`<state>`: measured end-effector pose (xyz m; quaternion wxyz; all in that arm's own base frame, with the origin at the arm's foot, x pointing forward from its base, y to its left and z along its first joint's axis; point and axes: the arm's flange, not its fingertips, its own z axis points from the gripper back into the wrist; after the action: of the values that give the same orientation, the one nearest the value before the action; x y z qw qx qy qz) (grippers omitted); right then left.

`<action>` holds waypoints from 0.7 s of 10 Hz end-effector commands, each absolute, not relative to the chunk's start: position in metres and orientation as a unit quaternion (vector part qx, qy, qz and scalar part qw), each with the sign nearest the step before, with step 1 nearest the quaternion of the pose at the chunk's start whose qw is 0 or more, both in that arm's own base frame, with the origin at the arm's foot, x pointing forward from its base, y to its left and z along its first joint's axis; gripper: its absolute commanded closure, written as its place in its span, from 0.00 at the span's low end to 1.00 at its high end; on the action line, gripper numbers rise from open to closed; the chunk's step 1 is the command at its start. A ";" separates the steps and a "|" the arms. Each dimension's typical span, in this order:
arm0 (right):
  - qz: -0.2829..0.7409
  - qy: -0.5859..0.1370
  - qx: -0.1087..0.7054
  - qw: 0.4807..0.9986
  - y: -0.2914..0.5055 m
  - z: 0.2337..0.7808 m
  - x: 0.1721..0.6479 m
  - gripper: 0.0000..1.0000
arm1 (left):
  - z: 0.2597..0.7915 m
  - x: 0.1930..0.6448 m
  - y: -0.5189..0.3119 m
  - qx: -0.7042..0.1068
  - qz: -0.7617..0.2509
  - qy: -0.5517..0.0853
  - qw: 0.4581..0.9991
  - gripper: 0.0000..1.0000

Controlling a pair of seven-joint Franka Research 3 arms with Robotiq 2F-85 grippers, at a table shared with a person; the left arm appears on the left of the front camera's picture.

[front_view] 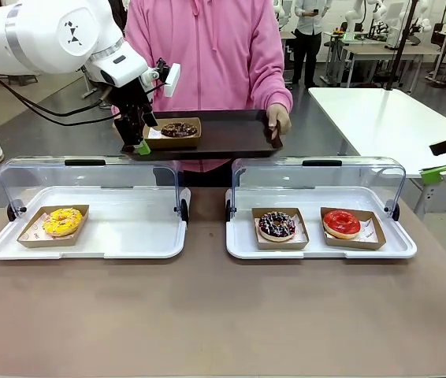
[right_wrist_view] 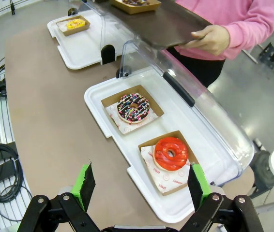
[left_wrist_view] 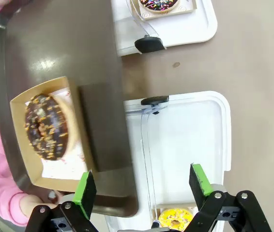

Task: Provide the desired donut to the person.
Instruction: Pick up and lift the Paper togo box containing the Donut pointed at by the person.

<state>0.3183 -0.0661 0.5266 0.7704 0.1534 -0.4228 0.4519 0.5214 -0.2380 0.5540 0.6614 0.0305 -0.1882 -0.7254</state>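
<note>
The robot's left hand (front_view: pixel 140 135) hangs at the upper left of the front view with its fingers pointing down and spread wide, nothing pinched between them. In the left wrist view the left hand (left_wrist_view: pixel 143 183) sits at the bottom edge. One green pad is over the corner of a cardboard dish (left_wrist_view: pixel 81 145), and whether it touches cannot be told. In that dish lies the chocolate donut (front_view: pixel 179 129), topped with pale crumbs. The dish rests on a dark tray (front_view: pixel 231 135) just above the centre of the front view. The person (front_view: pixel 207 47), in a pink hooded top, holds the tray level with one of the person's hands (front_view: pixel 278 122) on its right end.

Below the tray, at the left of the picture, a white tray (front_view: pixel 89 240) with a raised clear lid stands on the table (front_view: pixel 207 315) and holds a yellow donut (front_view: pixel 62 221).

The robot's right hand (front_view: pixel 442 160) is at the right edge of the front view, well apart from the dark tray. Its fingers are spread and hold nothing. In its own wrist view a second white tray (right_wrist_view: pixel 98 104) lies ahead of the right hand. That tray carries a sprinkled donut (right_wrist_view: pixel 133 107) and a red donut (right_wrist_view: pixel 171 153), each in its own cardboard dish.
</note>
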 end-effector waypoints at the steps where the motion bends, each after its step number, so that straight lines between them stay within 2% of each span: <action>1: 0.453 -0.425 0.161 0.767 -0.066 0.526 0.320 0.00 | 0.554 0.523 -0.237 0.037 -0.724 -0.192 0.661 0.00; 7: 0.453 -0.425 0.161 0.767 -0.066 0.526 0.320 0.00 | 0.554 0.523 -0.237 0.037 -0.724 -0.192 0.661 0.00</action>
<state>0.3183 -0.0661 0.5266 0.7704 0.1534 -0.4228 0.4519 0.5214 -0.2380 0.5540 0.6614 0.0305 -0.1883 -0.7254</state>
